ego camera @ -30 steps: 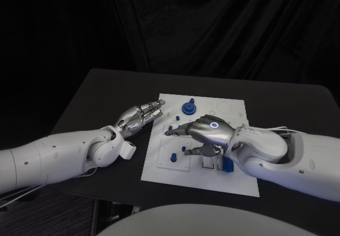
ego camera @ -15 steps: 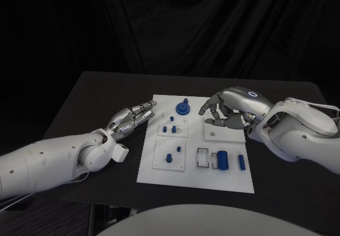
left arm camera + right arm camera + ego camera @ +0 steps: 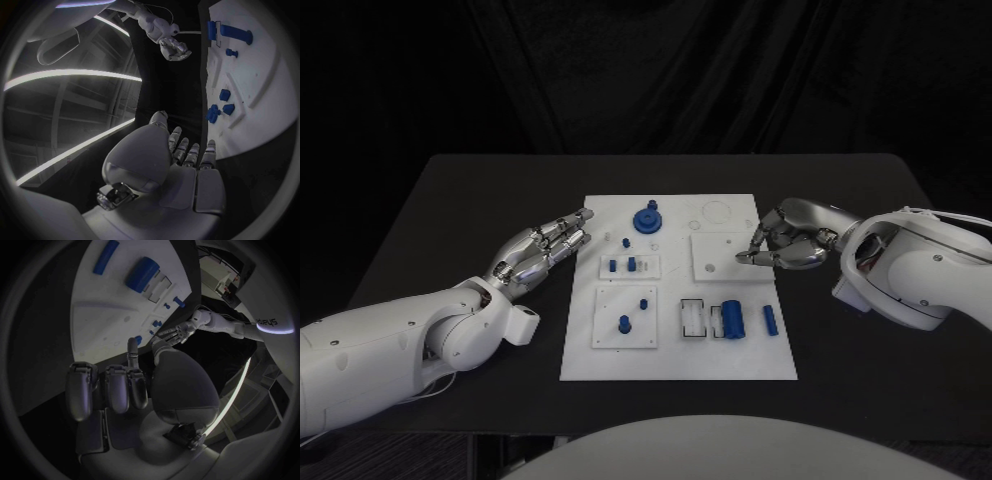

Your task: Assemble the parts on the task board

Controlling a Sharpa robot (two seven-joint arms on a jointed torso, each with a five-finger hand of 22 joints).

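Observation:
The white task board [image 3: 675, 355] lies in the middle of the table. On it are a round blue knob [image 3: 646, 218], small blue pegs [image 3: 630, 264], a thick blue cylinder [image 3: 733, 320] and a slim blue bar [image 3: 769, 320]. My left hand [image 3: 545, 245] lies just off the board's left edge, fingers stretched out and holding nothing. My right hand [image 3: 783, 246] sits at the board's right edge with its fingers curled in and nothing seen in them. The right wrist view shows that hand [image 3: 125, 390] curled above the board [image 3: 100, 315], with the cylinder [image 3: 142, 271] beyond.
The black table [image 3: 459, 200] reaches out on all sides of the board. Two more blue pegs [image 3: 625, 324] stand in the board's lower left plate. The left wrist view shows my left hand [image 3: 181, 170] beside the board [image 3: 256, 90], with the right hand [image 3: 172, 47] far off.
My right hand has drawn back from over the board's middle to its right edge, uncovering the parts there. The left hand stays by the left edge. The camera has shifted.

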